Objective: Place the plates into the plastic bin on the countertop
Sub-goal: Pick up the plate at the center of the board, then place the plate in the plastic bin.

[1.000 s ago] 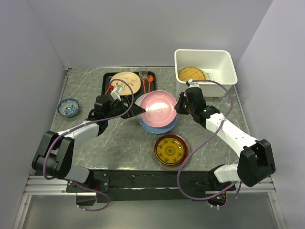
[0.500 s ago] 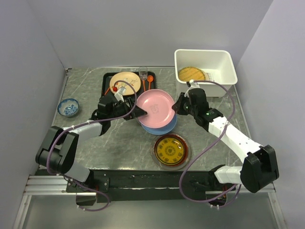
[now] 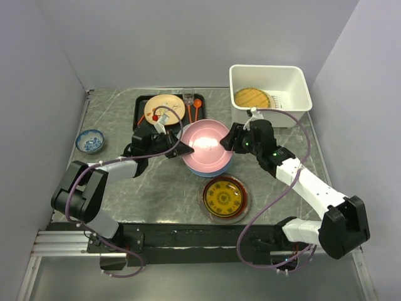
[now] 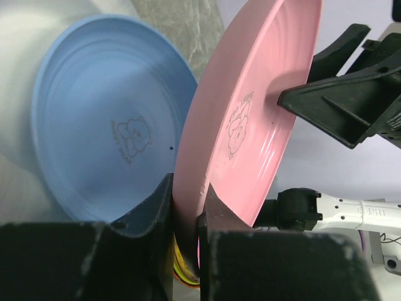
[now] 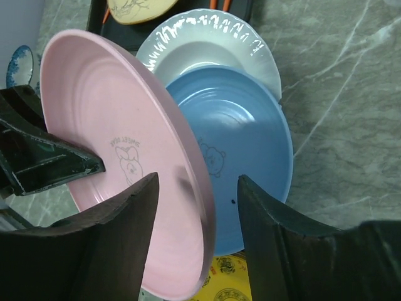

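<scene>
A pink plate [image 3: 207, 141] is held tilted above a blue plate [image 3: 208, 170] and a white plate [image 5: 200, 50] stacked mid-countertop. My left gripper [image 3: 185, 149] is shut on the pink plate's [image 4: 250, 119] left rim. My right gripper [image 3: 230, 139] is at the opposite rim, open, its fingers [image 5: 135, 213] standing either side of the rim with gaps. A gold-patterned dark red plate [image 3: 223, 197] lies near the front. A cream floral plate [image 3: 164, 108] sits on the black tray [image 3: 141, 103]. The white plastic bin [image 3: 294, 88] at the back right holds a tan plate [image 3: 252, 97].
A small blue-patterned bowl [image 3: 89, 140] sits at the left of the countertop [image 3: 113, 113]. Orange spoons [image 3: 196, 106] lie on the black tray's right side. Grey walls close in the left, back and right.
The left gripper has closed on the pink plate's rim. The right gripper, shut on the other rim before, has opened. The plate has shifted slightly right and lower.
</scene>
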Action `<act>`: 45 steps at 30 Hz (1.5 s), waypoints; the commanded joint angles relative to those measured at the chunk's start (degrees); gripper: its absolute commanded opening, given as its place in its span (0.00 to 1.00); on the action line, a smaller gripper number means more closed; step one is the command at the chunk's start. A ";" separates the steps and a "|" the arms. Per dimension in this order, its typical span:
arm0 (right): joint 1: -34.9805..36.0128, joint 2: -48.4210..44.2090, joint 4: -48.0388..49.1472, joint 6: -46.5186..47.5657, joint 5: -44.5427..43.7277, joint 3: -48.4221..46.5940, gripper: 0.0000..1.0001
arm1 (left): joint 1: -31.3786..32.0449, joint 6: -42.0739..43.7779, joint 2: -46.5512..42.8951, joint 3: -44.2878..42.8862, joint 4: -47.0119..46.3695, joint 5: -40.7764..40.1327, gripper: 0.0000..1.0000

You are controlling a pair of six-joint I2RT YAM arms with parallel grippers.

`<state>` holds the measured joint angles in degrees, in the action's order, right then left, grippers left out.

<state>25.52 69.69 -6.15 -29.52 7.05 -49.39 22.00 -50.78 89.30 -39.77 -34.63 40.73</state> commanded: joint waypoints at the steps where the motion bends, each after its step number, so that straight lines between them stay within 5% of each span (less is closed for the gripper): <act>1: 0.23 -0.52 3.86 -0.28 2.00 0.52 0.60 | 0.24 -2.39 -1.14 -1.80 -8.43 2.60 0.01; 3: 0.15 -0.17 4.83 -0.63 3.84 0.61 0.56 | 0.24 -3.00 -1.32 -1.80 -9.31 2.86 0.01; 7: -0.03 -0.34 5.89 -0.80 5.43 0.96 0.09 | 0.33 -2.22 -2.02 -2.07 -8.01 2.69 0.04; 9: -0.03 -0.78 5.98 -1.07 5.43 1.13 0.02 | 0.24 -0.37 -2.81 -2.42 -6.07 1.99 0.08; 12: -0.20 -1.75 5.98 -1.16 4.99 1.40 0.00 | 0.33 2.61 -4.74 -2.42 -1.59 -0.82 0.33; 13: -0.21 -2.36 5.89 -1.16 4.73 1.48 0.00 | 0.24 3.40 -5.27 -2.42 -0.10 -1.70 0.57; 16: -0.21 -3.59 5.63 -1.16 3.59 1.75 0.00 | 0.33 7.44 -7.99 -2.77 6.84 -7.05 0.90; 18: -0.29 -4.21 5.19 -1.16 2.80 1.75 0.00 | 0.33 10.43 -10.10 -3.47 13.75 -13.90 0.97; 24: -0.38 -6.93 4.75 -1.51 0.78 2.89 0.00 | 0.33 14.04 -15.64 -3.21 23.45 -29.19 0.99; 31: -0.91 -11.85 2.46 -1.86 -2.39 5.17 0.00 | 0.33 15.54 -19.86 -2.68 26.98 -36.15 0.99; 45: -3.72 -18.63 -2.90 -2.39 -4.50 7.11 0.00 | 1.12 16.86 -17.14 -4.79 27.34 -34.67 0.99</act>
<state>23.03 52.25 -10.22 -30.96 2.59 -42.41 22.72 -35.09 72.42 -42.09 -7.07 6.13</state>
